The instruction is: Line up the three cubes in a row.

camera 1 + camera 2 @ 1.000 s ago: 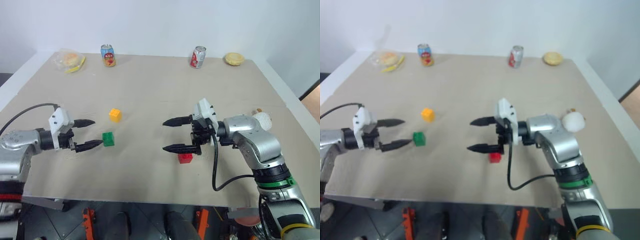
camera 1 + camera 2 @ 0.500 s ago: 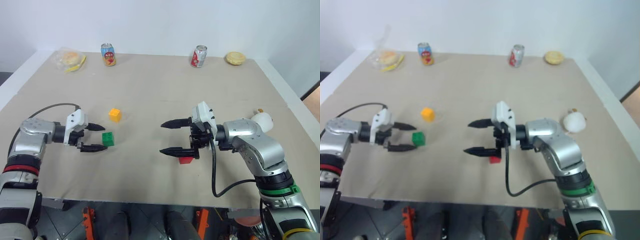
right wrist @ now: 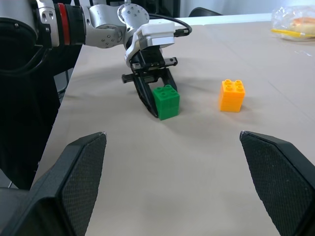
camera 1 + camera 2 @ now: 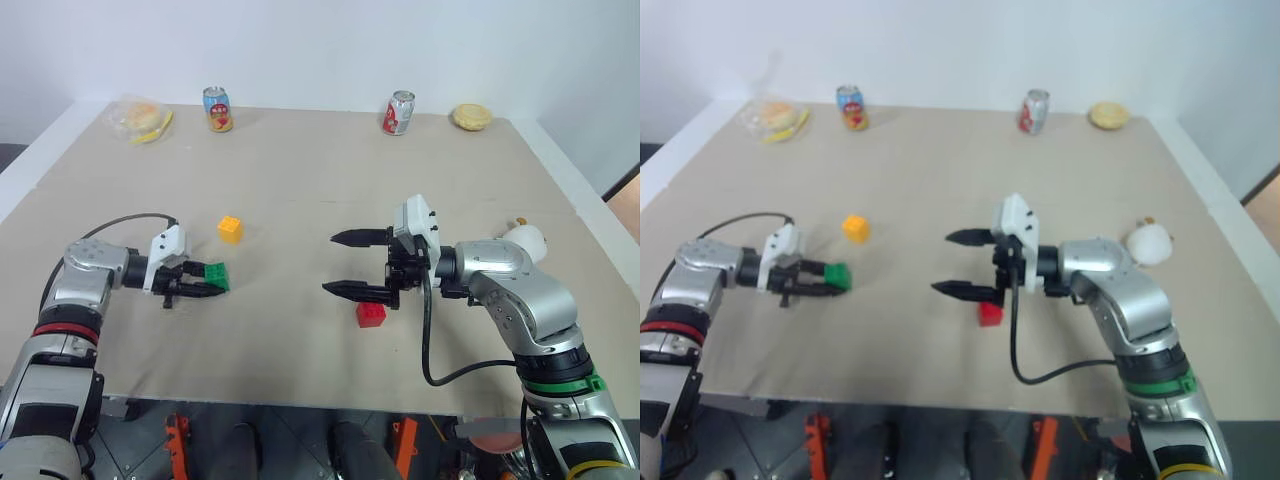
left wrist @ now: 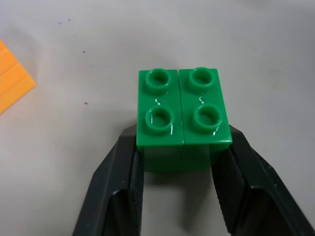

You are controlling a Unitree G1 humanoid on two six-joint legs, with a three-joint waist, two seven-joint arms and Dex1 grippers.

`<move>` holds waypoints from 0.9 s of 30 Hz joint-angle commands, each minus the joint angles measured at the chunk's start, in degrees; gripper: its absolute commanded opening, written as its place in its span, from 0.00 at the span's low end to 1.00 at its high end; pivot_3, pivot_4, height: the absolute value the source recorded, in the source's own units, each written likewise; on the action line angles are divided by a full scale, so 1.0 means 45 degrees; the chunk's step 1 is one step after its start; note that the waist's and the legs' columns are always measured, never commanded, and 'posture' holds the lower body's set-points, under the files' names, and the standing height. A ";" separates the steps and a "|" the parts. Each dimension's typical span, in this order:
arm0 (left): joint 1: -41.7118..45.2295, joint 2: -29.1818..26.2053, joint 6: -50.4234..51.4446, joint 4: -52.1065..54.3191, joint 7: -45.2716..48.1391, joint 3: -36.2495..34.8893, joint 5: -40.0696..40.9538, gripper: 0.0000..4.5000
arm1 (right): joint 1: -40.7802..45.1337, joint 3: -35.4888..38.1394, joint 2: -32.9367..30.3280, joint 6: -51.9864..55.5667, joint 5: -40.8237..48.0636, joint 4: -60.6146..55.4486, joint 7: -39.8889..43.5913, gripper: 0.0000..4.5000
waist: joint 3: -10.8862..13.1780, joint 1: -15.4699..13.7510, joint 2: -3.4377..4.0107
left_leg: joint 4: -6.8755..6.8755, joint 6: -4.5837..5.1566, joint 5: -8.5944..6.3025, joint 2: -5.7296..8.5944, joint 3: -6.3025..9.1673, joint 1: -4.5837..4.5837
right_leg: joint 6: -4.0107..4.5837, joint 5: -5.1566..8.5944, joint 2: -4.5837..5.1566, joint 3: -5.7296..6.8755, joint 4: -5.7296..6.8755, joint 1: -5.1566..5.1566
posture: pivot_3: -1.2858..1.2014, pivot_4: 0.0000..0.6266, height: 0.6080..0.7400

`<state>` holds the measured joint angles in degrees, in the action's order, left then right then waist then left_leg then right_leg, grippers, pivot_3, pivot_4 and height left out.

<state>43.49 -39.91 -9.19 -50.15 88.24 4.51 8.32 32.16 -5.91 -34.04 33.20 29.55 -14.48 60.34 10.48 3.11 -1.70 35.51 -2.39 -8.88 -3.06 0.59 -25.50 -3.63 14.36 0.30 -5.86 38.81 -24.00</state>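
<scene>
Since a second ago my left hand (image 4: 205,288) dropped and clamped onto the green cube (image 5: 183,118), which sits on the tabletop (image 4: 300,180). Right hand (image 4: 342,264) hangs spread wide just above the red cube (image 4: 371,314). Orange cube (image 4: 230,229) sits just beyond green.

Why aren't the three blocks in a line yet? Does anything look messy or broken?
Nothing looks broken or spilled. The blocks are just scattered: the yellow-orange cube sits apart, the red cube lies below the open right pincer, and the left pincer is shut on the green cube, which stands upright on the table.
</scene>
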 commanded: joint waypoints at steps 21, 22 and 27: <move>-0.1945 0.2983 0.5629 1.0174 -0.2914 0.3127 0.0038 0.29 | -0.1905 0.2897 -0.3092 0.0294 0.0586 -0.1165 -0.0321 1.00 | 0.0000 -0.0068 0.0000 | 0.0024 0.0027 0.0021 0.0010 0.0013 0.0056 | 0.0003 -0.0009 -0.0025 -0.0033 0.0051 0.0022 | 0.52 0.24 0.95; -0.1879 0.2916 0.5539 1.0046 -0.2939 0.3219 -0.0079 0.29 | -0.1942 0.2923 -0.3117 0.0350 0.0615 -0.1243 -0.0367 1.00 | 0.0000 -0.0068 0.0000 | 0.0025 0.0030 0.0023 0.0011 0.0013 0.0072 | 0.0043 0.0008 -0.0025 -0.0038 0.0051 0.0033 | 0.52 0.24 0.95; -0.1663 0.2835 0.5252 0.9419 -0.2925 0.3415 -0.0315 0.29 | -0.2020 0.2946 -0.3134 0.0522 0.0673 -0.1469 -0.0671 1.00 | 0.0000 -0.0076 -0.0001 | 0.0046 0.0032 0.0030 0.0026 -0.0007 0.0074 | 0.0042 -0.0003 -0.0012 -0.0074 0.0050 0.0035 | 0.52 0.24 0.95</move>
<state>34.46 -26.80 15.33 -7.87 75.16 20.05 7.01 22.86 5.14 -47.29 35.53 31.74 -18.86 57.97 10.48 2.77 -1.71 35.72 -2.24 -8.74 -2.93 0.55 -25.18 -3.45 14.34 0.25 -6.21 39.03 -23.85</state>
